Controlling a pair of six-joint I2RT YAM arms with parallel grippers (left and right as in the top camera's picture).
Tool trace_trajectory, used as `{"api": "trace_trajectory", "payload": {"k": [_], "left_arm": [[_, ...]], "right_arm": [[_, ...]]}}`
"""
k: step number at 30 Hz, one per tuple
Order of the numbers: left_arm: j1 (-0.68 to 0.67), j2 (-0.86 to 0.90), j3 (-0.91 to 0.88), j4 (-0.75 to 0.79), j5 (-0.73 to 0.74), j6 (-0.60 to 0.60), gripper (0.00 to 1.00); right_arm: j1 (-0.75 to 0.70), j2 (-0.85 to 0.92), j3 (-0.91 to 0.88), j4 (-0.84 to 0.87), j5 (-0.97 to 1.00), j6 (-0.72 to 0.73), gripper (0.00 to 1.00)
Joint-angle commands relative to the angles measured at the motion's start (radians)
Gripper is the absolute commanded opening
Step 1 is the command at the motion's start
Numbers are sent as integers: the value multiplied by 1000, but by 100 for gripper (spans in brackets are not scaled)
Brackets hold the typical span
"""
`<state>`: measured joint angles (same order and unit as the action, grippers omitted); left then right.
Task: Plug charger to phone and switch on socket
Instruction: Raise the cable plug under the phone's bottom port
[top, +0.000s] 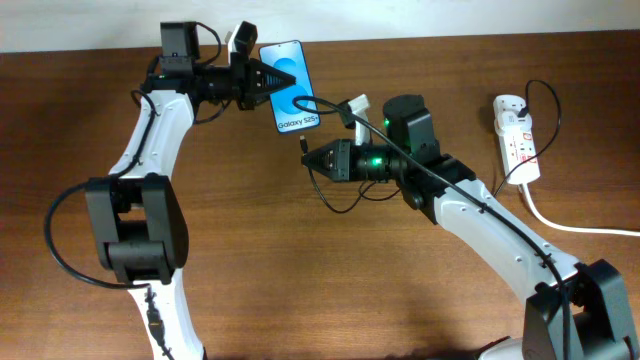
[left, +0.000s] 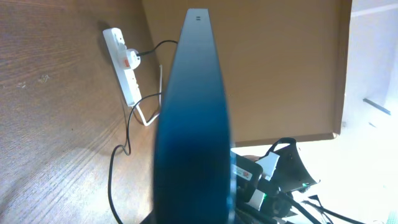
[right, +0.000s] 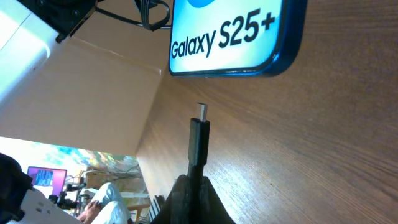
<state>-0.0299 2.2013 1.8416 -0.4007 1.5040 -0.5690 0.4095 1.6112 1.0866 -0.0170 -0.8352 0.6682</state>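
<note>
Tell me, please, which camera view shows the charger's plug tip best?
The right wrist view: the plug tip stands large and sharp, clamped in the right gripper, just short of the phone. Overhead shows only a tiny dark speck; the left wrist view shows none of it.

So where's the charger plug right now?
Right wrist view: the charger plug is pinched in the right end effector, pointing at the phone just ahead, not yet touching it.

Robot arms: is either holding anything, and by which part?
Left fingers clamp the phone near its textless end; right fingers hold the charger by its plug body.
</note>
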Motion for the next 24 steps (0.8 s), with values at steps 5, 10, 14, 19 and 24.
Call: {"api": "trace_trajectory", "payload": {"k": [5,10,14,19,24], "left_arm": [[3,-6,5,3,19,-20,0],[3,-6,5,3,26,-45,0],[3,-6,5,3,38,-45,0],[3,-6,5,3,38,-45,0],[4,-6,5,9,55,-45,0]], "right_arm": [[2,5,4,7,20,29,4],[2,5,4,38,24,56,4],[2,5,4,52,32,75,4],[2,19,4,62,23,120,4],[2,21,4,62,0,161,4]]}}
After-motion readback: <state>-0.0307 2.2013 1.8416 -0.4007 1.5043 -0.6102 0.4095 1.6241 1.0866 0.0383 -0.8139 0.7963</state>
